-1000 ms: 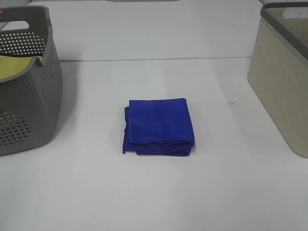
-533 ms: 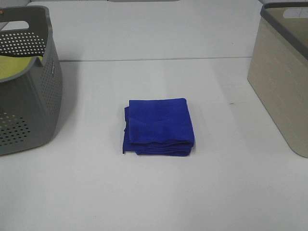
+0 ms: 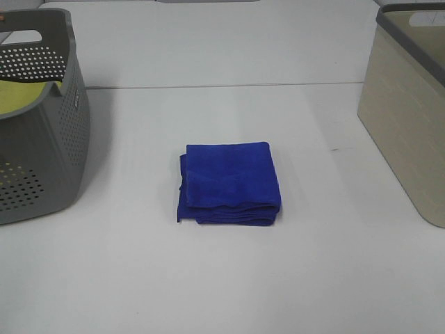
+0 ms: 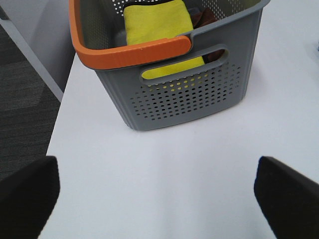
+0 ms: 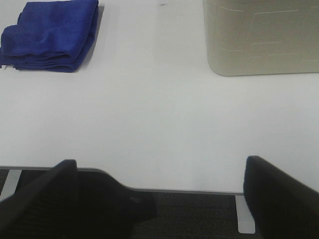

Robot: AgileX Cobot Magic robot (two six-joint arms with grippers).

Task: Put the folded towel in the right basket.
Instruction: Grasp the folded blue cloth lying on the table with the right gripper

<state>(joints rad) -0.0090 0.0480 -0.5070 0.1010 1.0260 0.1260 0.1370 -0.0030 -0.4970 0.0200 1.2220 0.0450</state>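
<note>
Blue folded towel is laid on the counter, the beige basket at its two o'clock. The right claw, spread empty, is judged nearer than the left claw, likewise spread.

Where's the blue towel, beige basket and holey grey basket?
Folded blue towel (image 3: 231, 177), exterior high view, top middle.
Beige plastic basket (image 3: 407, 132), exterior high view, side wall.
Grey perforated basket (image 3: 31, 177), exterior high view, front wall.

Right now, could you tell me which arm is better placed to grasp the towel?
The right, probably: the right claw faces the blue towel and beige basket, while the left claw faces the grey basket.
</note>
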